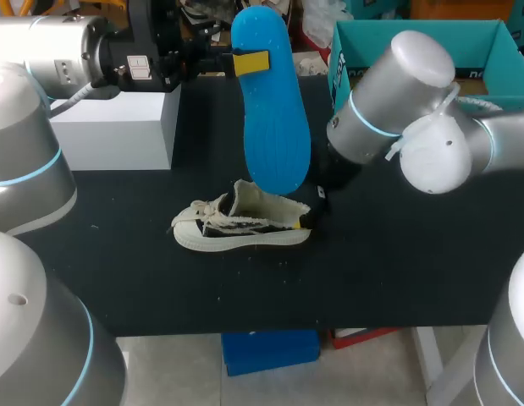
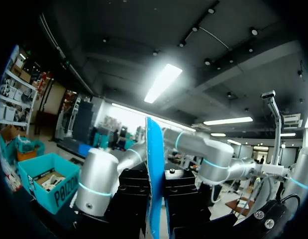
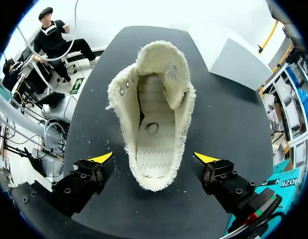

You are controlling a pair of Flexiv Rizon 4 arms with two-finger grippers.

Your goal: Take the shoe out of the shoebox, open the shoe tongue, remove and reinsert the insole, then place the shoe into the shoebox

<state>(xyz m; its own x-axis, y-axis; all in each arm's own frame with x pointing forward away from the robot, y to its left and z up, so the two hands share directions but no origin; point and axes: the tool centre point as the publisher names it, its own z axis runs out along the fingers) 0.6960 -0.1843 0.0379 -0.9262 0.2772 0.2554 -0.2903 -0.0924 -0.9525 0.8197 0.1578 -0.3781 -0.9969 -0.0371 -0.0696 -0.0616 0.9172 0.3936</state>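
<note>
A cream canvas shoe point(image 1: 245, 224) lies on the black table, toe to the left, its tongue pulled open and the bare inside showing point(image 3: 154, 99). My left gripper point(image 1: 251, 62) is shut on the blue insole point(image 1: 272, 110) and holds it upright, high above the shoe. In the left wrist view the insole point(image 2: 154, 184) stands edge-on between the fingers. My right gripper point(image 3: 154, 157) is open just above the table, its yellow tips either side of the shoe's heel with a small gap on each side. In the head view the right arm partly hides that gripper.
The teal shoebox point(image 1: 414, 42) stands open at the back right behind my right arm, seen too as a teal box point(image 2: 49, 184) from the left wrist. A white block point(image 1: 118, 127) sits at the back left. The table's front edge point(image 1: 270, 326) runs well in front of the shoe.
</note>
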